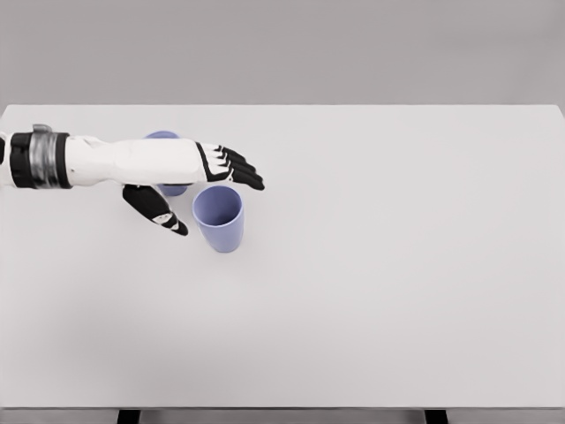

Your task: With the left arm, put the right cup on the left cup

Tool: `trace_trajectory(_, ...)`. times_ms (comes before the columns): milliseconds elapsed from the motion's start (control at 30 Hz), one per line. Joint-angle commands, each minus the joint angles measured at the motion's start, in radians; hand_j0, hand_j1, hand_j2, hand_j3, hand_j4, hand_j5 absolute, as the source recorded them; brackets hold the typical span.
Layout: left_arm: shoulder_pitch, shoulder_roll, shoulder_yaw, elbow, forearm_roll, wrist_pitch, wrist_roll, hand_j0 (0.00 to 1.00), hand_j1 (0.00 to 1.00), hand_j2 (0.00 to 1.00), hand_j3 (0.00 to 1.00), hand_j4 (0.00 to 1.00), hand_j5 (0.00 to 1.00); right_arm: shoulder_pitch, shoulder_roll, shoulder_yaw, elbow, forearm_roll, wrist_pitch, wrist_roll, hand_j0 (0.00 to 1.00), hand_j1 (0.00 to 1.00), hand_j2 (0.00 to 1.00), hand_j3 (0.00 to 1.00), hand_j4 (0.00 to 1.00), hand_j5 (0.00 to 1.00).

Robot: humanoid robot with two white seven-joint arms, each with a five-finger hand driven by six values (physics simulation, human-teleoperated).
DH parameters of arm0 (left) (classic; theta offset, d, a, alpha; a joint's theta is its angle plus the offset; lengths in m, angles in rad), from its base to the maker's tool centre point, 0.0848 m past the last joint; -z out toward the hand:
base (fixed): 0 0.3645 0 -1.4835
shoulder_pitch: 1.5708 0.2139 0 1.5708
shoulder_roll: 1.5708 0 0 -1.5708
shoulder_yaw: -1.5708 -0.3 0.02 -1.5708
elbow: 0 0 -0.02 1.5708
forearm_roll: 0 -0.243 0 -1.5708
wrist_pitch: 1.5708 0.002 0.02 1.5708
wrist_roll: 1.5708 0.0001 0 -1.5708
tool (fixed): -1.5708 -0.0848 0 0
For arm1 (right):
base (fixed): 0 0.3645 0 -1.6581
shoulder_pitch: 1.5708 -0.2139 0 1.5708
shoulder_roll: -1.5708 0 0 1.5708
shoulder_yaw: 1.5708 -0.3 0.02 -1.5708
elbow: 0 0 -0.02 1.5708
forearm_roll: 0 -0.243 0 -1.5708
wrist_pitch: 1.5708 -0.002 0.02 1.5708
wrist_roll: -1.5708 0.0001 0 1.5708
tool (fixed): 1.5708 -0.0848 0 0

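The left hand (190,181) is seen reaching in from the left edge, stretched out flat over the white table (397,265). Its fingers (240,168) are spread loosely and pointed to the right, while the thumb (159,210) is angled down and away from the palm, so nothing is being gripped.

Just below the fingertips and right next to the thumb, the right cup (219,218) is found standing upright with its open mouth facing up. It sits in the gap between thumb and fingers, though real contact can't be made out from this angle.

Behind the hand, the left cup (165,159) is mostly hidden by the palm and wrist. Only a bit of its rim above the hand and a sliver of its lilac body below are shown. The two cups are close together, but whether they touch can't be told.

The right arm isn't seen anywhere.
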Motion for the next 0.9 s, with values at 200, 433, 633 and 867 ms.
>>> trace_trajectory(200, -0.069, -0.004, -0.076, 0.042, -0.021, 0.002, 0.000, 1.00, 1.00, 1.00, 1.00, 1.00, 1.00, 0.032, 0.000, -0.001, 0.004, 0.001, 0.002, 0.000, 1.00, 1.00, 1.00, 1.00, 1.00, 1.00)
trace_trajectory(433, -0.089, 0.002, -0.081, -0.011, 0.028, 0.002, 0.005, 1.00, 1.00, 1.00, 1.00, 1.00, 1.00, 0.032, 0.000, -0.001, 0.004, 0.001, 0.002, 0.000, 1.00, 1.00, 1.00, 1.00, 1.00, 1.00)
trace_trajectory(633, -0.086, -0.021, -0.113, 0.115, 0.030, 0.002, 0.014, 1.00, 1.00, 1.00, 1.00, 1.00, 1.00, 0.032, 0.000, -0.001, 0.004, 0.001, 0.002, 0.000, 1.00, 1.00, 1.00, 1.00, 1.00, 1.00)
trace_trajectory(867, -0.061, -0.099, -0.134, 0.202, 0.007, 0.002, 0.022, 1.00, 1.00, 1.00, 1.00, 1.00, 1.00, 0.032, 0.000, -0.001, 0.004, 0.001, 0.002, 0.000, 1.00, 1.00, 1.00, 1.00, 1.00, 1.00)
